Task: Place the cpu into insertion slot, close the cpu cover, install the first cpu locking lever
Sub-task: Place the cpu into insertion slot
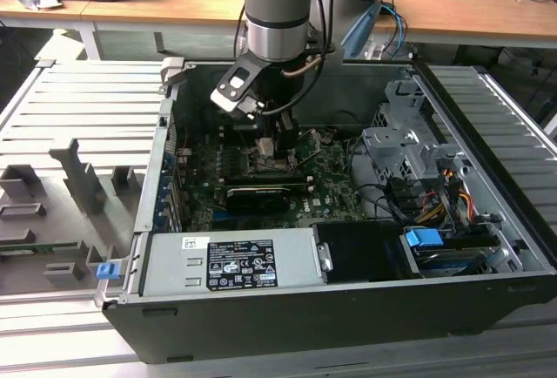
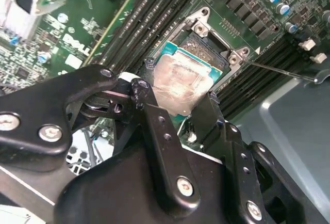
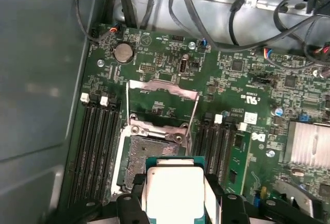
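1. An open computer case (image 1: 287, 326) lay on a slatted metal bench (image 1: 78, 108).
2. The gripper (image 3: 175, 195) clasped the cpu (image 3: 174, 182) by opposite edges, just above the insertion slot (image 3: 135, 154).
3. Beyond, the cpu cover (image 3: 162, 85) lay swung open; placement seemed underway, demanding square alignment.

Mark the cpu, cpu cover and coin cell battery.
cpu (image 3: 175, 193): first wrist view, centre of its metal top.
cpu cover (image 3: 164, 86): first wrist view, free-end bar of the open frame.
coin cell battery (image 3: 122, 52): first wrist view, centre of its face.
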Controlling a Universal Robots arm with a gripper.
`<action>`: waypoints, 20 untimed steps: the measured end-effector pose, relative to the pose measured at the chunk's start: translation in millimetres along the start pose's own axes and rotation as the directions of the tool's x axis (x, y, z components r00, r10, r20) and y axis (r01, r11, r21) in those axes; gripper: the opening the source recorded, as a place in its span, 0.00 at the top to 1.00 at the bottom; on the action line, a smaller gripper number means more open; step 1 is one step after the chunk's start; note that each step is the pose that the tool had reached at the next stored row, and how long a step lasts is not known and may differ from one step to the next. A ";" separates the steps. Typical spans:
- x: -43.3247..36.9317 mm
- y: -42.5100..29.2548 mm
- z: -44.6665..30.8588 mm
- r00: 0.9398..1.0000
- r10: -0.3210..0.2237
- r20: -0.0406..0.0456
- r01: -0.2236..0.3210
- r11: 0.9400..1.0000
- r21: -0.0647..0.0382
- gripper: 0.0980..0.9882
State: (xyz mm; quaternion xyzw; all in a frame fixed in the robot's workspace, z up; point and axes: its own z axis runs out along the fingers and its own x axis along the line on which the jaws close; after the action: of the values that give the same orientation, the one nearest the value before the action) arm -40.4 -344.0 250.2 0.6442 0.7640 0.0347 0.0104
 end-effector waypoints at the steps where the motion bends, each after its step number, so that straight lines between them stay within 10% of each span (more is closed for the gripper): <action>1: 2.0 0.2 3.4 1.000 0.003 0.000 -0.003 1.000 0.002 0.51; 20: 10.1 0.4 26.9 0.986 0.164 0.009 -0.164 0.986 0.006 0.51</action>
State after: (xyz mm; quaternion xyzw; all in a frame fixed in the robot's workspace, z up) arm -40.1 -333.0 223.7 0.7051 0.7084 0.0302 0.0088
